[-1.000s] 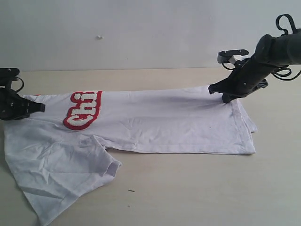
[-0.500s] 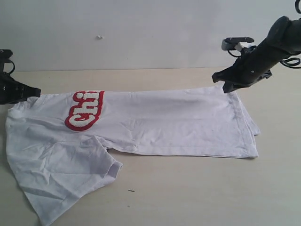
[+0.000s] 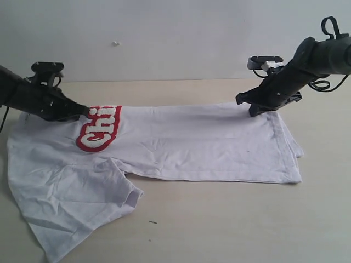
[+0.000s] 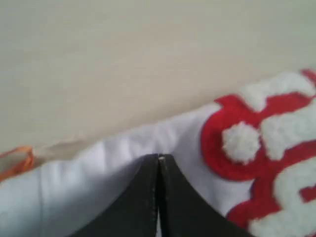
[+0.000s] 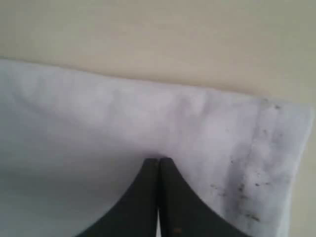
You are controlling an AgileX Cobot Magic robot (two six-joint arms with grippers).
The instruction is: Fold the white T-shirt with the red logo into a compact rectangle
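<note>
Now the left gripper [image 3: 82,111] has swung in from the bench's [image 3: 219,219] left edge to the shirt's [image 3: 192,142] far edge, just beside the logo [image 3: 98,129]. The right gripper [image 3: 253,111] has dipped back to the shirt's far right corner. The shirt itself has hardly shifted. It is soft white cotton, lengthwise-folded into a long band across the bench, with one wrinkled sleeve [image 3: 71,203] spreading toward the near left corner and a stitched hem [image 3: 288,148] at the right. The logo is fuzzy red pile with raised white letters. An orange tag [image 4: 19,163] peeks out at the collar edge. Both grippers are closed, black tips pressed together and resting on the cloth. Whether fabric is pinched between them cannot be told.
</note>
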